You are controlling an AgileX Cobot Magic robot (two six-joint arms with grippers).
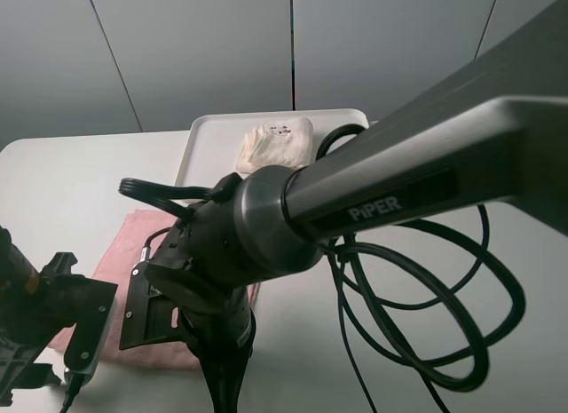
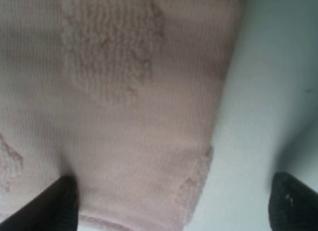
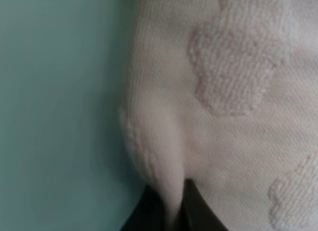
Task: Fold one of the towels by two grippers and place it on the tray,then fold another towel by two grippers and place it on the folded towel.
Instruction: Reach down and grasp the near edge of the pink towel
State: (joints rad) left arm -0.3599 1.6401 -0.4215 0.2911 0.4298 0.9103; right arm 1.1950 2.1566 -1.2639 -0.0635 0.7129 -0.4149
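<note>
Exterior high: cream towel [image 1: 277, 143] on tray [image 1: 211, 136]; left jaws apart, right pinching pink towel [image 1: 122, 250].

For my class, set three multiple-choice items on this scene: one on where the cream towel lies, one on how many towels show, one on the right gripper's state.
1. Where is the cream towel? A on the tray; B on the table; C in a gripper.
2. How many towels show from above? A one; B two; C three.
3. The right gripper is: A wide open; B shut on the pink towel; C shut on nothing.
Key: 1 A, it lies folded inside the tray's rim; 2 B, one cream, one pink; 3 B, a pinch of pink cloth is clamped in it.
</note>
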